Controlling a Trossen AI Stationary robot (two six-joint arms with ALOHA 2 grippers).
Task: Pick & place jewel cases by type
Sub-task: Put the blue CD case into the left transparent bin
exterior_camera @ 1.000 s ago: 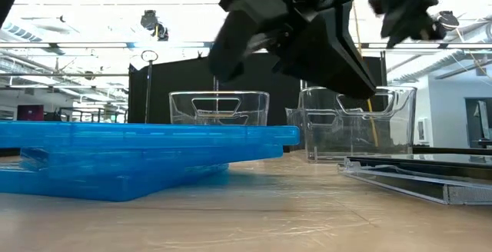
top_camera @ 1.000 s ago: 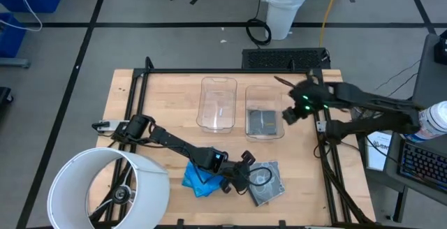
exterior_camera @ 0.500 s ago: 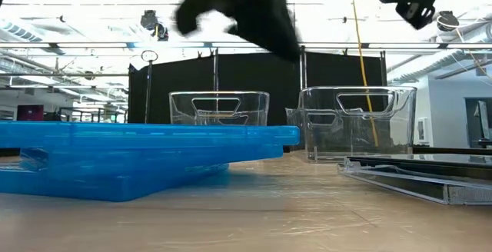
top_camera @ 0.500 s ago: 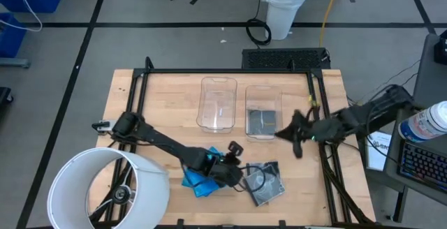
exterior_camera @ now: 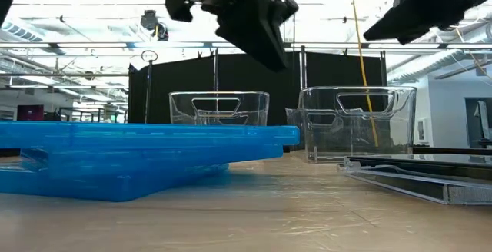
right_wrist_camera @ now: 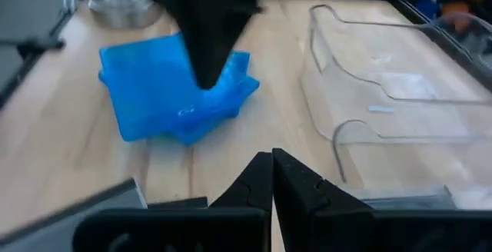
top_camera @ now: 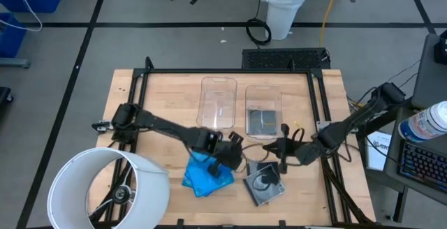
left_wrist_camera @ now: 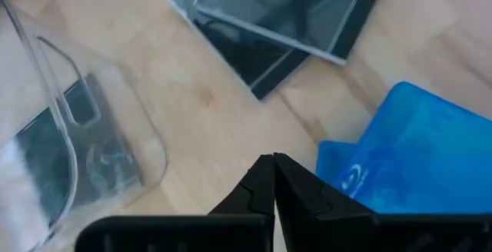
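Several bright blue jewel cases (top_camera: 204, 177) lie stacked askew near the table's near edge, also seen in the low view (exterior_camera: 138, 148). Beside them on the right lie smoky grey jewel cases (top_camera: 264, 181). Another grey case (top_camera: 263, 123) lies flat inside the right clear bin (top_camera: 264, 93). The left clear bin (top_camera: 218, 103) holds no case. My left gripper (top_camera: 234, 152) hovers shut above the gap between the blue and the grey cases. My right gripper (top_camera: 274, 149) hovers shut just beyond the grey cases, pointing toward the left gripper.
A large white round lamp shade (top_camera: 108, 190) overhangs the near left corner. A black frame rail (top_camera: 223, 70) runs around the tabletop. Bare wood shows left of the bins and at the table's right side. A keyboard (top_camera: 283, 58) sits at the far edge.
My right gripper has swung from beside the right bin toward the near edge and the left, down to the grey cases. My left gripper has drawn back from the cases toward the far edge and risen. The cases have not moved.
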